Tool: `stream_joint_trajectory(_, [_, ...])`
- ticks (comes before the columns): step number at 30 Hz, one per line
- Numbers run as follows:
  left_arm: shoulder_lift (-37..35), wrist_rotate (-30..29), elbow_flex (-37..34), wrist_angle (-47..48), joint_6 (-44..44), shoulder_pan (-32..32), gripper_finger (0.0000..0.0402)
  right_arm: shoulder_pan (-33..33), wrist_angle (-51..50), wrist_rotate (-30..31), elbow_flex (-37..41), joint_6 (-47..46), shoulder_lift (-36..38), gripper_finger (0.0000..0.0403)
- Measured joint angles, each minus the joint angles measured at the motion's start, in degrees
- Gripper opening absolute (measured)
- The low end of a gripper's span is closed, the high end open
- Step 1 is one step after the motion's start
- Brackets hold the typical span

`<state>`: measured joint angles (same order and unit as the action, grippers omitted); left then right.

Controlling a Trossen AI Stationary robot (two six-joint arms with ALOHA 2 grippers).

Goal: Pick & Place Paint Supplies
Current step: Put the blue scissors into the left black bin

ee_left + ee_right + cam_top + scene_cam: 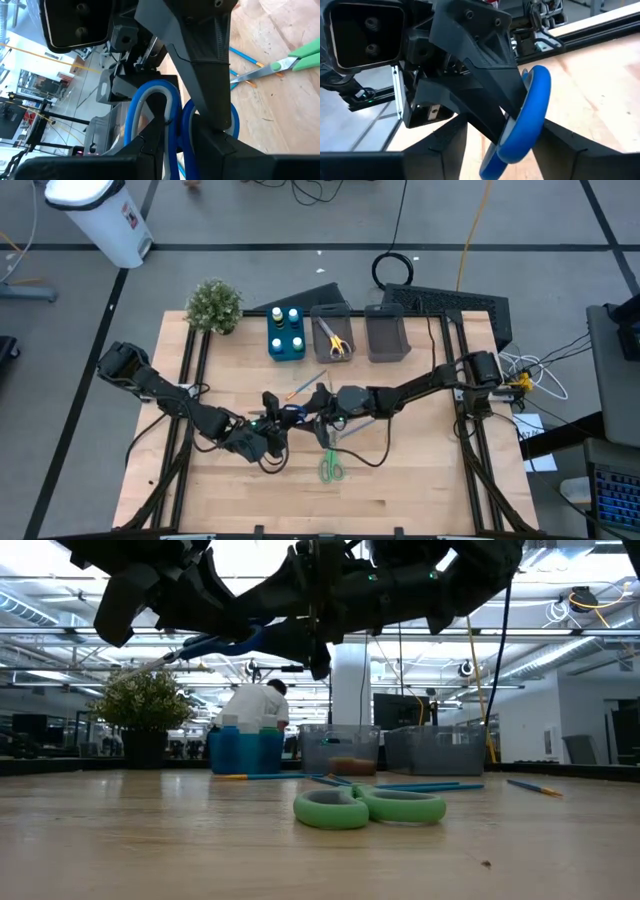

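Green scissors nearest in low view, flat on table. Above, left gripper clamped on blue scissors, right gripper closing on them, blades hidden. Brushes scattered behind.

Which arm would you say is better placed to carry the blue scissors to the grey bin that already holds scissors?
Probably the right: both arms meet at the blue scissors, but the right gripper sits closer to that grey bin than the left gripper.

Robotics lab | open hall with ceiling light strips upper right | monitors centre | floor cables top centre | wooden table on metal frame
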<state>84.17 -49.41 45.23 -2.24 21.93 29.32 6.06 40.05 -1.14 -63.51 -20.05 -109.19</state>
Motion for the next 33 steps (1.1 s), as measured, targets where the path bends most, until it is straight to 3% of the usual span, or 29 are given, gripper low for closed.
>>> stream_joint_trajectory(9, [-0.03,0.46,0.0,1.27,-1.27,0.17,0.0081,-0.43,0.88,-3.7,0.05,-0.51,-0.15,0.0092])
stream_joint_trajectory(19, [-0.06,2.83,0.0,1.99,-2.78,0.83,0.0082,-0.47,1.14,-5.12,0.13,-0.57,-0.21,0.0074])
stream_joint_trajectory(25, [-0.08,4.04,0.0,2.44,-6.27,0.87,0.013,-0.47,1.08,-5.16,0.13,-0.4,-0.21,0.0031])
stream_joint_trajectory(33, [-0.07,5.33,0.31,-1.81,-14.45,0.91,0.0172,-0.61,1.73,-4.53,-0.02,3.19,-0.12,0.0019])
